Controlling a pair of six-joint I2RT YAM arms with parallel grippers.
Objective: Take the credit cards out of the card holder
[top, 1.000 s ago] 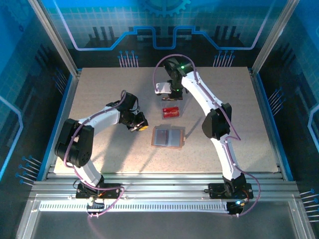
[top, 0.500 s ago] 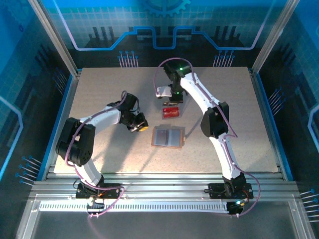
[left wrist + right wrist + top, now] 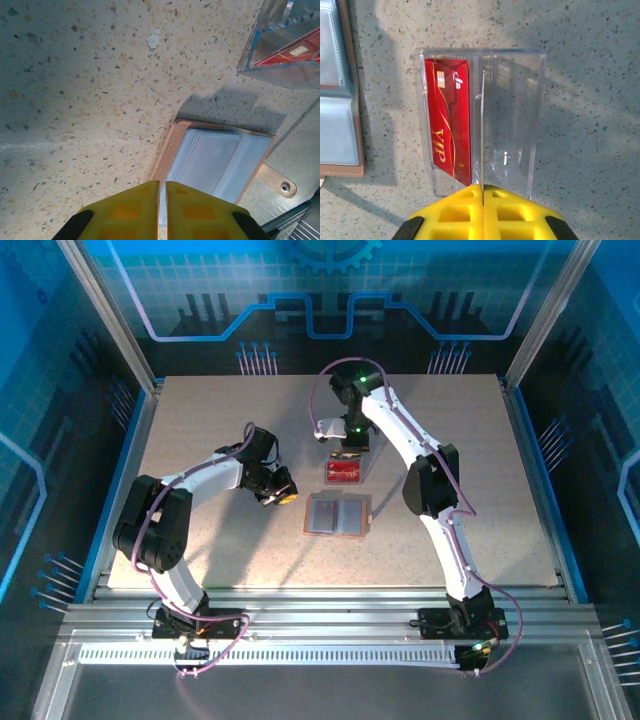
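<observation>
Holds the left hand, slightly open and empty, at the left edge of the card holder, spread open, grey pockets up, on the tabletop; poises the right hand, pressed together and empty, beyond the holder over the clear tray; shows one red credit card inside that tray.

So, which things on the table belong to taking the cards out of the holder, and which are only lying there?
Belong to the job: card holder, lying open; red card, already out, in the clear tray; that tray, where the cards are put.
Only lying there: white fleck on the table.
</observation>
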